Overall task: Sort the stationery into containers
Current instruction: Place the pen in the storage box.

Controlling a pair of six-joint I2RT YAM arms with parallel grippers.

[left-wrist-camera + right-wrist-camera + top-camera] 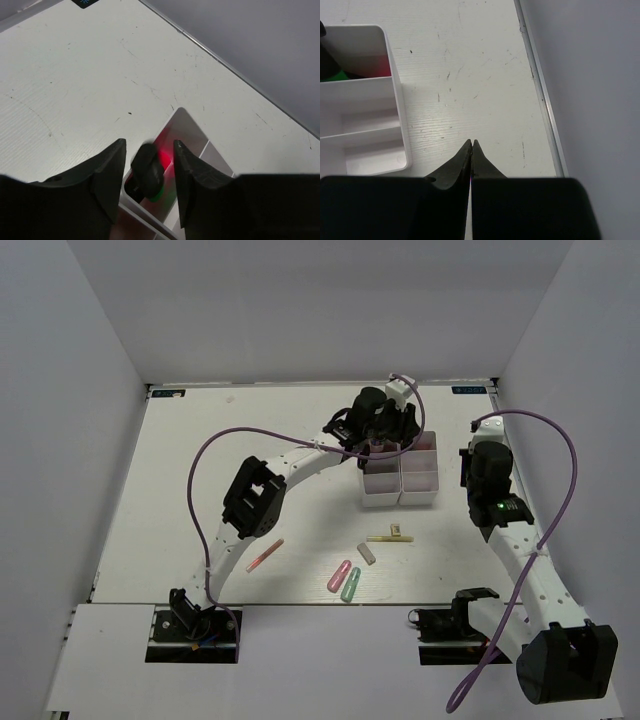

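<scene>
One black highlighter point(147, 175) stands on end in a far compartment of the containers point(400, 498), which sit toward the far edge of the worktop point(200, 460), right of its middle. The left gripper point(148, 145) straddles it with its fingers parted and a sliver of light on each side, so it looks released rather than held. It should be light, stiff and smooth-barrelled; a hold across the barrel would be the sure one, and the compartment walls leave little slack either side.

Between the containers and the near edge lie six loose pieces: a pale yellow clip point(390, 537), a thin yellow-gold stick beside it, a grey capsule eraser point(367, 553), a pink capsule eraser point(339, 575) just beside a green capsule eraser point(350, 585), and, further toward the left edge, a thin pink pen point(265, 555) lying aslant. The erasers are rounded and likely to roll, so pinch across the short width. The pen wants a grip at mid-shaft. The clip is thin and low, probably the fiddliest.

The right gripper point(471, 145) is clenched shut on nothing I can make out, hovering between the containers and the right edge. White walls point(560, 350) hem three sides; the left half offers the most open room.
</scene>
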